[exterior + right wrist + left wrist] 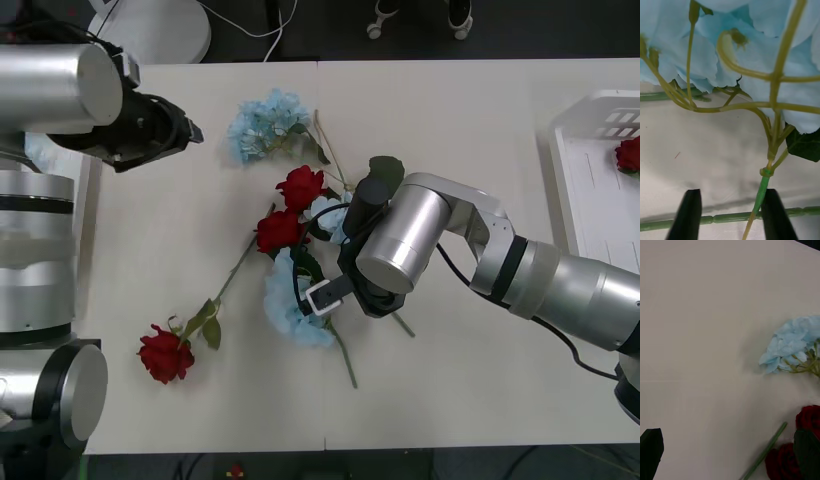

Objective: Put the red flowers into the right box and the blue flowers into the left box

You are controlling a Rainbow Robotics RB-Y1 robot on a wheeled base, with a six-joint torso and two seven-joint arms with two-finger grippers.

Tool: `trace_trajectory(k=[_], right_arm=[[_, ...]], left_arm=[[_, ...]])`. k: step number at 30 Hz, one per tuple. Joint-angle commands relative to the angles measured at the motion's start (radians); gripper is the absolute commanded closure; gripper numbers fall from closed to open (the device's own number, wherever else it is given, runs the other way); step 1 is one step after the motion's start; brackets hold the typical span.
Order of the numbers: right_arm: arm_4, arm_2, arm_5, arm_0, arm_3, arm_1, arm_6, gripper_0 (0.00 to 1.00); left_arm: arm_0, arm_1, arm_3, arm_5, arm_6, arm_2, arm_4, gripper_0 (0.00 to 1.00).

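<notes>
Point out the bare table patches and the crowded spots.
Bare: between the right pincer and the right box, and between the left pincer and the lone red rose. Crowded: the central red flowers and blue flowers.

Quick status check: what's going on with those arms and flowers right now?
Right end effector open, low over blue flower, fingers straddling its stem. Left end effector open, waiting at table's left. Red roses crowd close beside.

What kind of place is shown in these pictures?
Probably a robotics lab or test room: a plain pale table, loose cables on the dark floor, and chair wheels behind it.
</notes>
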Motion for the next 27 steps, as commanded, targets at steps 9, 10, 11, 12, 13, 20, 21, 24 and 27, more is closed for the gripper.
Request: trace_trajectory(k=[9, 10, 11, 12, 13, 20, 21, 24, 27], right_arm=[[-0.052, 0.026, -0.035, -0.053, 0.019, 0.016, 0.017, 1.00], [-0.081, 0.017, -0.035, -0.061, 0.016, 0.002, 0.015, 1.00], [-0.116, 0.000, -0.026, -0.067, 0.007, -0.016, 0.014, 1.00], [-0.140, -0.019, -0.016, -0.068, -0.005, -0.032, 0.012, 1.00], [-0.174, -0.051, 0.004, -0.068, -0.028, -0.056, 0.006, 1.00], [-0.476, -0.266, 0.077, -0.068, -0.110, -0.256, -0.052, 1.00], [-0.510, -0.290, 0.091, -0.068, -0.116, -0.283, -0.054, 1.00], [-0.614, -0.370, 0.155, -0.061, -0.123, -0.368, -0.060, 1.00], [-0.710, -0.427, 0.200, -0.053, -0.105, -0.463, -0.069, 1.00]], left_arm=[[-0.079, -0.149, 0.273, -0.330, 0.215, -0.190, -0.070, 0.00], [-0.099, -0.152, 0.321, -0.363, 0.219, -0.199, -0.065, 0.00], [-0.122, -0.158, 0.371, -0.397, 0.226, -0.204, -0.061, 0.00], [-0.137, -0.164, 0.407, -0.418, 0.230, -0.205, -0.058, 0.00], [-0.157, -0.169, 0.448, -0.446, 0.236, -0.207, -0.054, 0.00], [-0.249, -0.170, 0.629, -0.600, 0.258, -0.228, 0.021, 0.00], [-0.257, -0.170, 0.641, -0.615, 0.261, -0.233, 0.028, 0.00], [-0.275, -0.170, 0.664, -0.638, 0.270, -0.239, 0.038, 0.00], [-0.286, -0.170, 0.678, -0.638, 0.276, -0.239, 0.039, 0.00]])
